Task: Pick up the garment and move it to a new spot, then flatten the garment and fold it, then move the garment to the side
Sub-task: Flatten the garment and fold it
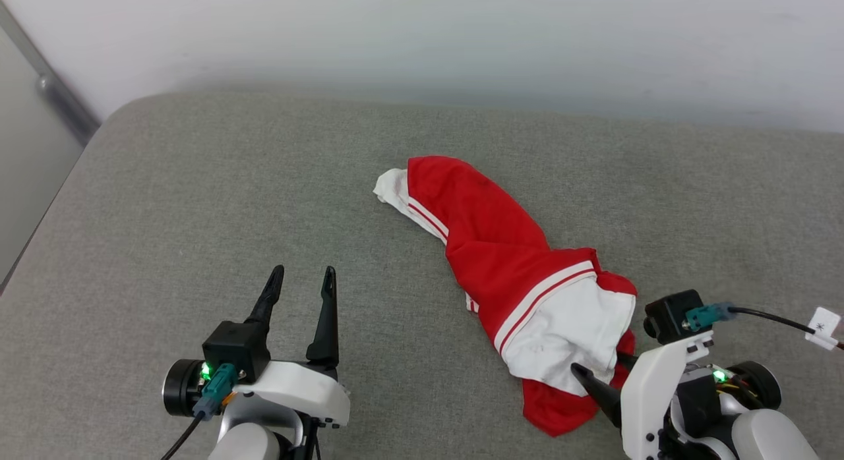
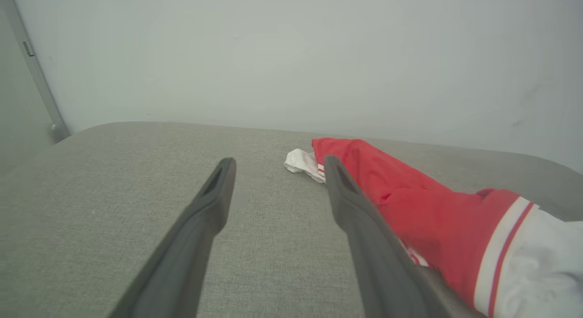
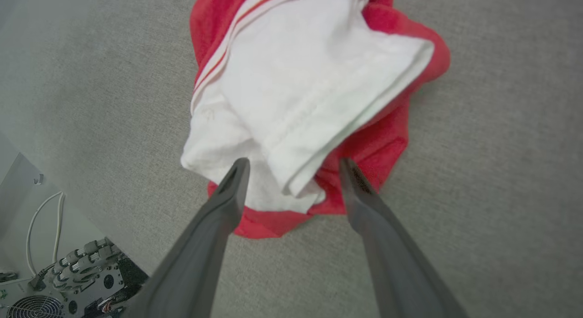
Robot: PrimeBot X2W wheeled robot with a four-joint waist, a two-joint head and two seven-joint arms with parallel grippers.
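Observation:
The garment (image 1: 488,242) lies crumpled in a long diagonal heap on the grey padded surface (image 1: 198,203), red with a white striped panel at its near end. My right gripper (image 1: 600,364) is open, its fingers straddling that near white end (image 3: 296,72) from just above; the right wrist view has the gripper (image 3: 294,163) over the white fold, with nothing pinched. My left gripper (image 1: 303,275) stands open over bare grey fabric, well to the left of the garment. From the left wrist, that gripper (image 2: 278,162) has the garment (image 2: 423,213) to its right, apart from it.
A white wall (image 1: 461,38) rises behind the padded surface. A grey metal rail (image 1: 59,97) runs at the far left past the surface's rounded corner. In the right wrist view, a box of electronics with a fan and cables (image 3: 54,281) sits below the surface's edge.

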